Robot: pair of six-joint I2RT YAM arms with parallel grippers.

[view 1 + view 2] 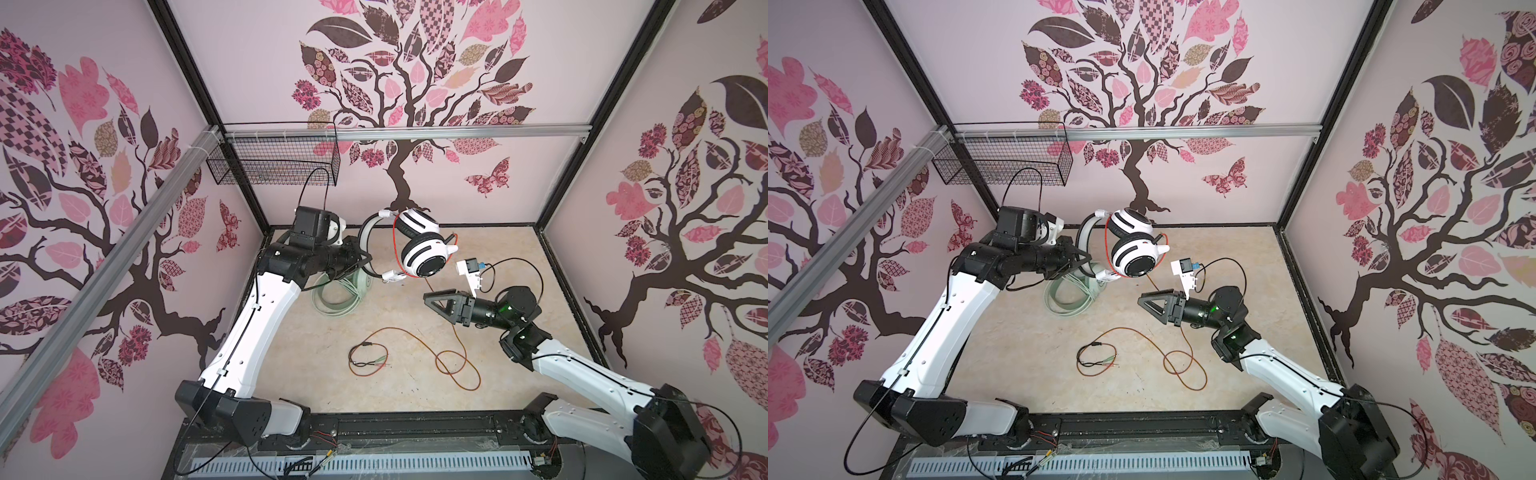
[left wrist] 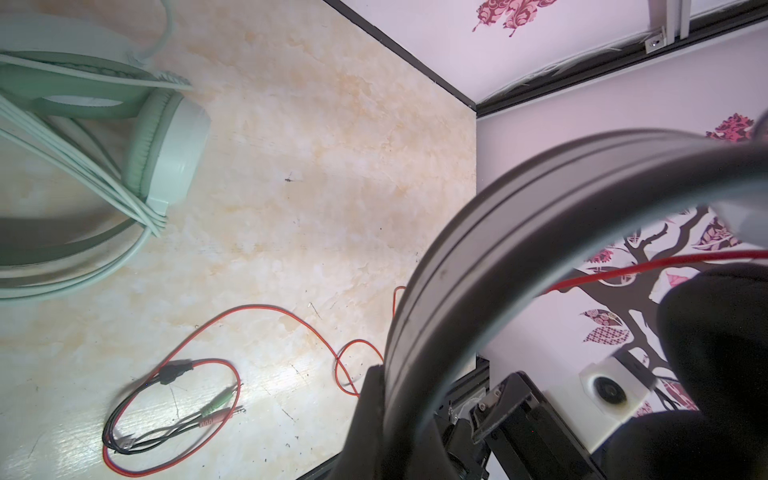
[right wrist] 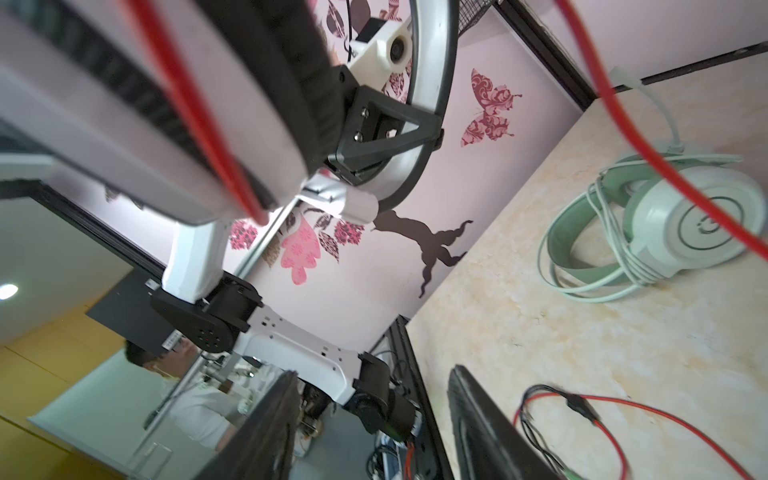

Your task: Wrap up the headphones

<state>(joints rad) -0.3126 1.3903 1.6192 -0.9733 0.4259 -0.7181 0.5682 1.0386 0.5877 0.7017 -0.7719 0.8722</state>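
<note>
The white-and-black over-ear headset [image 1: 419, 245] with a thin dark band is held in the air above the beige marbled tabletop [image 1: 332, 374], towards the back of the cell. Its band is clamped by the left gripper [image 1: 365, 261], whose black fingers are seen closed on it in both top views and in the right wrist view. The two ear cups are hung close together to the right of that gripper. One strand of the thin orange-red cable [image 2: 257, 306] is laid across the cups. The rest is dropped from the lower cup to the tabletop, where it is spread in loose loops and ends in a black splitter with green and pink plugs [image 2: 216, 409].

The right gripper [image 1: 430, 299] is placed near the raised cups, on the side nearer the robot's base and apart from them. In the right wrist view its jaws are seen parted, with nothing between them; the cable is passed close to that camera but is not gripped.

The all mint-green over-ear headset [image 2: 174, 137] is laid on the tabletop beside the left gripper, with its pale green cable [image 2: 104, 183] wound in several turns round it
</note>
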